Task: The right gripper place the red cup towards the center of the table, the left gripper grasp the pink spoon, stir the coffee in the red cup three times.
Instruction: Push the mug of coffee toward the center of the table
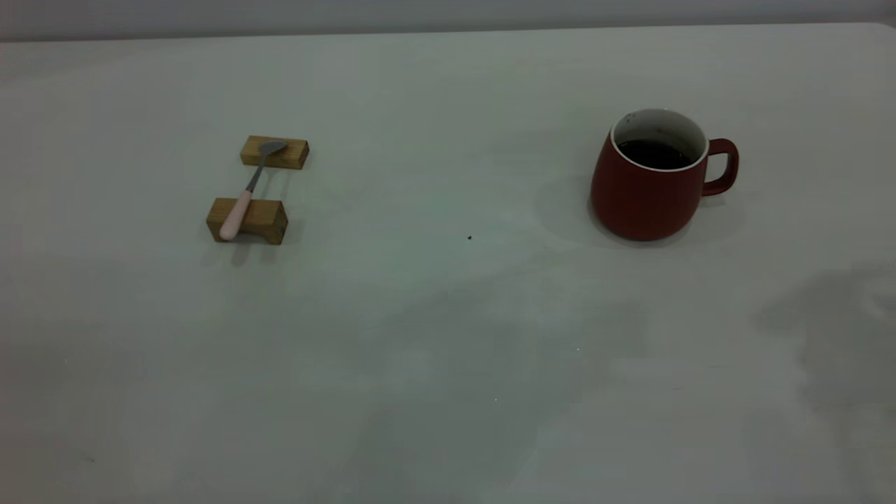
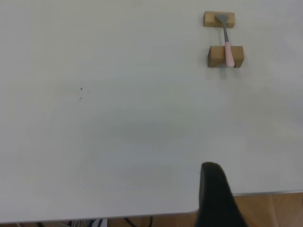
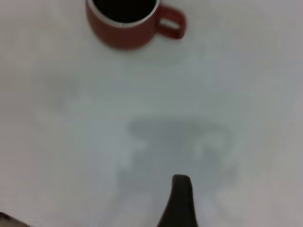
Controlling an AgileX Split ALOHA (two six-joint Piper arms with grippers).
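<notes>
The red cup (image 1: 654,182) stands upright at the right of the table (image 1: 448,315), handle pointing right, with dark coffee (image 1: 654,154) inside. At the left, the pink spoon (image 1: 245,196) lies across two small wooden blocks, bowl on the far block. Neither gripper shows in the exterior view. In the left wrist view a black tip of my left gripper (image 2: 214,189) hangs over the table's near edge, far from the spoon (image 2: 227,45). The right wrist view shows a black tip of my right gripper (image 3: 181,198) above bare tabletop, well apart from the cup (image 3: 125,33) and its coffee (image 3: 124,9).
The far wooden block (image 1: 274,152) and the near wooden block (image 1: 247,220) hold the spoon off the table. A tiny dark speck (image 1: 469,238) lies near the middle. The table's edge (image 2: 142,215) shows in the left wrist view, with wooden floor beyond it.
</notes>
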